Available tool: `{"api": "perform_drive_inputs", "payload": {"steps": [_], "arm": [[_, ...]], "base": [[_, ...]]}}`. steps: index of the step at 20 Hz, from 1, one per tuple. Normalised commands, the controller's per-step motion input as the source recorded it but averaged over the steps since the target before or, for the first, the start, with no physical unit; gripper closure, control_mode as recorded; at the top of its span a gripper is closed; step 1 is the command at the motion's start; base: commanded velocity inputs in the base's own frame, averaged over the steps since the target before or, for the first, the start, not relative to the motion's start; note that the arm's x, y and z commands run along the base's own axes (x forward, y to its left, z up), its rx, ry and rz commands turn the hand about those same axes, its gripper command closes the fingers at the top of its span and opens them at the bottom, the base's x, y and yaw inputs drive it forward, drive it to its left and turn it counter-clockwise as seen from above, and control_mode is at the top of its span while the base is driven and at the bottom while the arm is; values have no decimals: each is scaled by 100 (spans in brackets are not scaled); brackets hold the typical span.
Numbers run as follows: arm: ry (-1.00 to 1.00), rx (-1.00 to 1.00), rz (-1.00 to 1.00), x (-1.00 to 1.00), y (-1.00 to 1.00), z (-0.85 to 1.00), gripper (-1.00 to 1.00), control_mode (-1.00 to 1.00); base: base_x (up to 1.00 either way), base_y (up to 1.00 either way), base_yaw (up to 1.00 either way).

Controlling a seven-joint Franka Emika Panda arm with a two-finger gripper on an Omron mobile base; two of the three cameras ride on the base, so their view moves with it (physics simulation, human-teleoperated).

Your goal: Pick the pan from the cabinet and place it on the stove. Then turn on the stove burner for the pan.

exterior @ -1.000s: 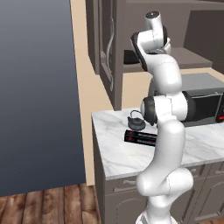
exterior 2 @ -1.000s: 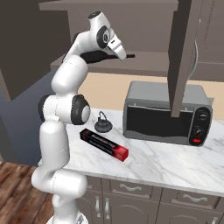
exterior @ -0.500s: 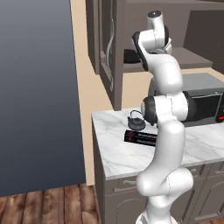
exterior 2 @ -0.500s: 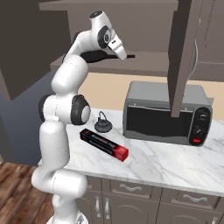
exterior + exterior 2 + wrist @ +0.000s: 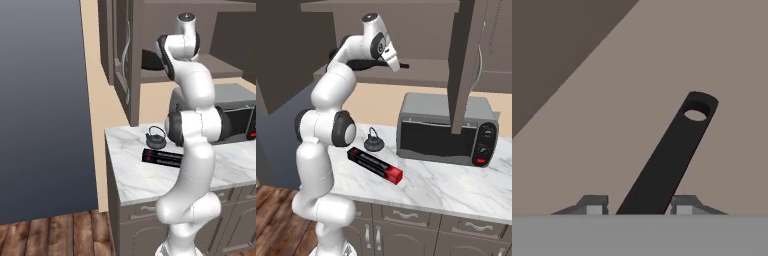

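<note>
The two fingertips (image 5: pixel 596 204) stand one on each side of the pan's long black handle (image 5: pixel 667 160), with narrow gaps showing between the tips and the handle, so the gripper (image 5: pixel 636 207) brackets the handle; whether it has a firm hold cannot be told. The handle runs up and away from the fingers to a rounded end with a hanging hole, lying over the brown floor of the shelf (image 5: pixel 727 75). Compared with a second ago the arm has shifted a little to the right in the left view and the pan has tilted with the hand, but nothing on the worktop has moved. Nearest the robot, on the marble worktop (image 5: pixel 456 192), a long dark box with a red end (image 5: pixel 375 165) lies slantwise near the front edge. Just behind it, toward the back left, stands a small black teapot (image 5: pixel 374 141). To the right, against the back edge, sits a grey toaster oven (image 5: pixel 445 131) with two dials and a red button. Above, the pan (image 5: pixel 150 59) tilts up off the cabinet's open shelf, its round black body behind the robot's wrist in the left view, its handle tip (image 5: pixel 402 65) poking out past the hand in the right view. An open cabinet door (image 5: pixel 463 65) hangs in front of the oven.
</note>
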Motion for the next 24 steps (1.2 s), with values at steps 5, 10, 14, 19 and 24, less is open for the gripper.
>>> {"api": "perform_drive_inputs", "payload": {"steps": [5, 10, 14, 19, 24], "arm": [[-27, 5, 0, -21, 0, -23, 100, -100], [-24, 5, -1, -38, 0, -2, 100, -100], [-15, 7, -5, -60, -10, 14, 100, -100], [-13, 6, -5, -69, -13, 8, 100, -100], [-5, 4, -6, -77, -15, 9, 100, -100]], "base": [[0, 0, 0], [0, 0, 0], [0, 0, 0], [0, 0, 0], [0, 0, 0]]}}
